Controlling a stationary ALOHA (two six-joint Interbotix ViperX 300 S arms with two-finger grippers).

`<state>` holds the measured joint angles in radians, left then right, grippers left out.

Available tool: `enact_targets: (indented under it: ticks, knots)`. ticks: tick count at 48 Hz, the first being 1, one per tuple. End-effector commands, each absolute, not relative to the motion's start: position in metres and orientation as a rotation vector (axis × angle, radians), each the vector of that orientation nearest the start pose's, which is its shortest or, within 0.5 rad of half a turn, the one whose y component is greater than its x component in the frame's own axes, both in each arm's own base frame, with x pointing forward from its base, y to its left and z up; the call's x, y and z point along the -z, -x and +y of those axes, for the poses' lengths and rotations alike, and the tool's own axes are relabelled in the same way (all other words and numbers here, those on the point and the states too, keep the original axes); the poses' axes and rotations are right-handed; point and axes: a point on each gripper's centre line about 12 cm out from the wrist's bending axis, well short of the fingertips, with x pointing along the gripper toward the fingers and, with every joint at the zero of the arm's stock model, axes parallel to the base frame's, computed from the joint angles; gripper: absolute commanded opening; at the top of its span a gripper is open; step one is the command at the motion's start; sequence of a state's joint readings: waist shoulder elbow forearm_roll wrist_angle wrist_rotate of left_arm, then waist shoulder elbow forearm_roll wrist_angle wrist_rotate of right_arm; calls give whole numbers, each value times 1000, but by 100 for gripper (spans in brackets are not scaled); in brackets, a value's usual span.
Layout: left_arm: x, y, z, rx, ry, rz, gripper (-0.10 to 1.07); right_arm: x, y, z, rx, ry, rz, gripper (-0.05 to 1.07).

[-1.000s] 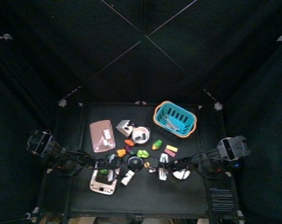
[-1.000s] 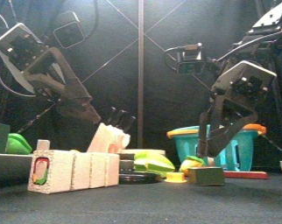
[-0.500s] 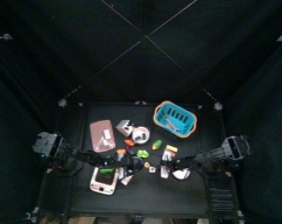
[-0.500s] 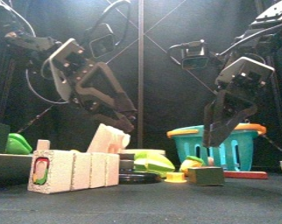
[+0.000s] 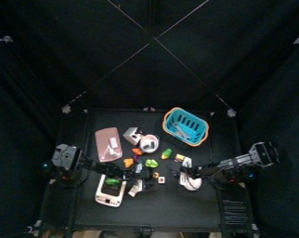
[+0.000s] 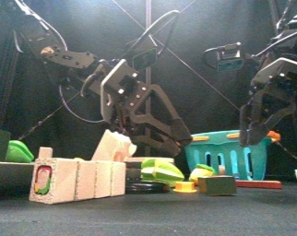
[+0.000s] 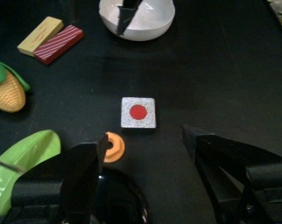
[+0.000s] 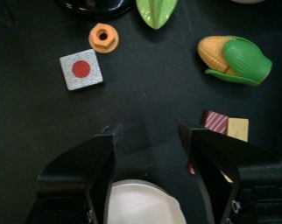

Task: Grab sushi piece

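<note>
Black counter (image 7: 214, 79) carries the sushi piece (image 7: 137, 114), a white square with a red dot, flat beside an orange ring (image 7: 113, 147). Left gripper (image 7: 155, 157) jaws are released above it, touching nothing. Right gripper (image 8: 150, 149) jaws are likewise released.

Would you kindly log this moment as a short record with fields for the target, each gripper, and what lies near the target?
target: sushi piece, a white square with a red centre, lying flat on the table, untouched
left gripper: jaws open, above the sushi piece, not touching it
right gripper: jaws open, holding nothing
near target: orange ring close by, apart from it
also on the table: corn cob, white bowl, teal basket
</note>
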<state>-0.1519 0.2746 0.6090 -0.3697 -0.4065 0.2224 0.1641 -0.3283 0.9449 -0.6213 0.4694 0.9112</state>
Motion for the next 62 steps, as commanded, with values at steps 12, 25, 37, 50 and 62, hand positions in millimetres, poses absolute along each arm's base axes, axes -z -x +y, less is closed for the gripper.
enact_targets:
  ticks: [12,25,37,50,62]
  knots:
    - [-110,-460,-37,-41,39,466,99,-171,-252,3,277,-130,901,88]
    - [-96,-472,-35,-27,24,516,99,-167,-247,-2,291,-128,909,88]
    - [-85,-482,-39,-5,21,570,98,-168,-247,-5,301,-131,906,88]
    - [-81,-482,-38,-8,23,581,88,-166,-246,-5,300,-129,910,88]
    - [-91,-482,-40,8,4,561,69,-165,-245,-5,306,-138,915,88]
